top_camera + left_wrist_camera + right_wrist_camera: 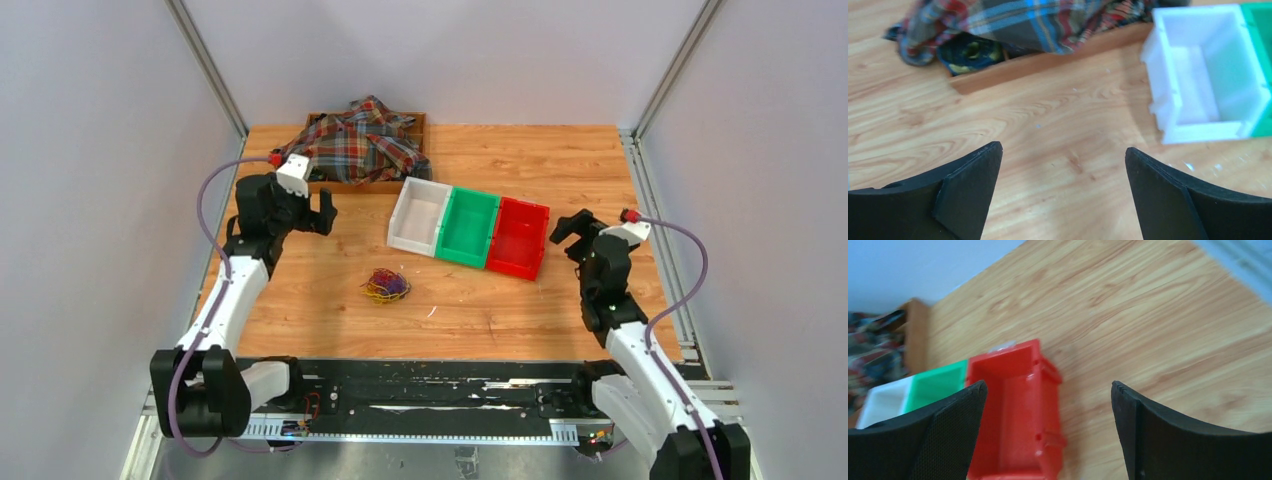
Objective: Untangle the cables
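Cables (386, 286), a yellow-red-purple wire tangle, lie toward the table's (560, 160) near edge from the nearer, spread-fingered left hand (318, 215); right hand (568, 230) equally spread.

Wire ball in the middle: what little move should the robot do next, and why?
Probably swing the left gripper down toward the cables. They lie in one untouched clump on the table, both grippers are open and holding nothing, and the left one looks nearer to the clump than the right gripper.
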You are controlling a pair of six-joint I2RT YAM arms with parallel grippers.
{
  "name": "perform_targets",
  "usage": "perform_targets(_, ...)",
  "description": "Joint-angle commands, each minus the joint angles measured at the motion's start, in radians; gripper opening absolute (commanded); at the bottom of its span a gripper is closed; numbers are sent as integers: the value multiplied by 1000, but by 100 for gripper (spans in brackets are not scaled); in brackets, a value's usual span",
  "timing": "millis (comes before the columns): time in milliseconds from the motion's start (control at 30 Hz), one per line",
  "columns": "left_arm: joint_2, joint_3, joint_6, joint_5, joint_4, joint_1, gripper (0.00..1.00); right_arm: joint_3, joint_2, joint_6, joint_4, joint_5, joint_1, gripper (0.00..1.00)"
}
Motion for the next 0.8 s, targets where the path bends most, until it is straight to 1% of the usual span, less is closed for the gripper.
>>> perform_targets(0,70,166,107,226,-459,-4,98,-49,-61,148,51,-305,-13,93)
perform_targets(33,93,195,122,256,-512,-7,98,-19,-32,116,32,-386,-10,93)
perform_targets(67,116,219,126,272,-558,-13,98,30,7,95,-32,-443,-2,92)
perform_targets(100,136,239,125,279,-604,-22,98,85,52,73,-117,-484,15,88)
perform_targets(133,154,254,130,302,-630,-27,98,128,95,44,-165,-507,43,83)
perform_targets(167,166,262,137,316,-650,-30,98,151,123,28,-193,-507,79,80)
perform_targets(267,165,252,164,329,-670,-49,98,168,164,6,-193,-463,225,75)
perform_targets(400,156,221,179,311,-669,-98,98,202,228,-6,-186,-405,396,74)
perform_targets(500,176,206,182,320,-670,-140,99,252,291,-37,-217,-342,506,73)
perform_targets(533,192,204,193,317,-669,-155,100,259,306,-43,-212,-332,534,73)
perform_targets(633,254,214,197,322,-661,-191,95,275,348,-45,-195,-326,591,73)
perform_targets(767,345,245,192,346,-662,-208,85,295,356,-48,-211,-300,639,74)
